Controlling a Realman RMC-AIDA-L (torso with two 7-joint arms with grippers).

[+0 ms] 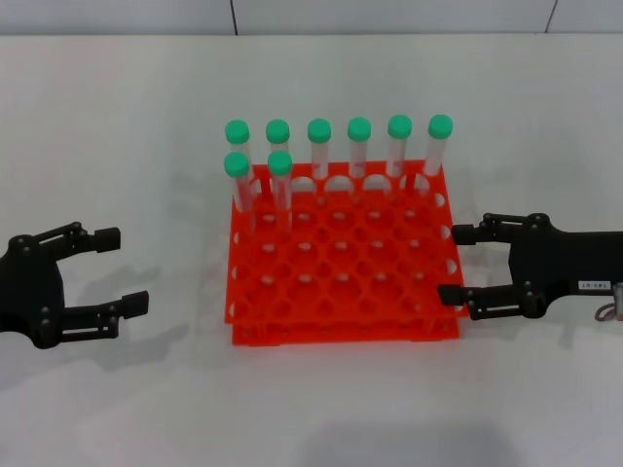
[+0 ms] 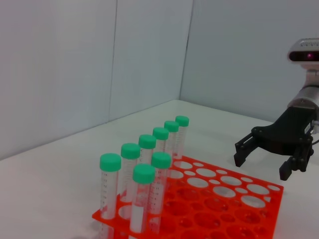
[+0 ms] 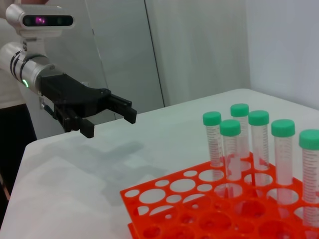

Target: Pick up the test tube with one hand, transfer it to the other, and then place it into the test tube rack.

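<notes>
- The orange test tube rack (image 1: 343,263) is sitting on the white tabletop (image 1: 127,146) midway between the two arms, square to the head view.
- Eight green-capped test tubes are standing upright in the rack: six are filling the far row (image 1: 359,146), and two are occupying the second row at the robot's left end (image 1: 259,180).
- No tube is lying loose on the tabletop, and none is being held; every tube in view is seated in the rack.
- The left end effector (image 1: 115,272) is hovering over the tabletop on the robot's left, well apart from the rack. Its two fingers are standing spread, pointing toward the rack, with nothing between them.
- In the right wrist view, the left end effector (image 3: 112,117) is showing on a silver arm with a small green light (image 3: 24,82).
- The right end effector (image 1: 458,265) is positioned just beside the rack's right edge at its middle. Its fingers are also standing spread and are holding nothing.
- A small white label (image 1: 594,285) is showing on the right end effector's body.
- In the left wrist view, the right end effector (image 2: 263,167) is hanging above the rack's (image 2: 227,199) far side with its fingers pointing slightly down and apart.
</notes>
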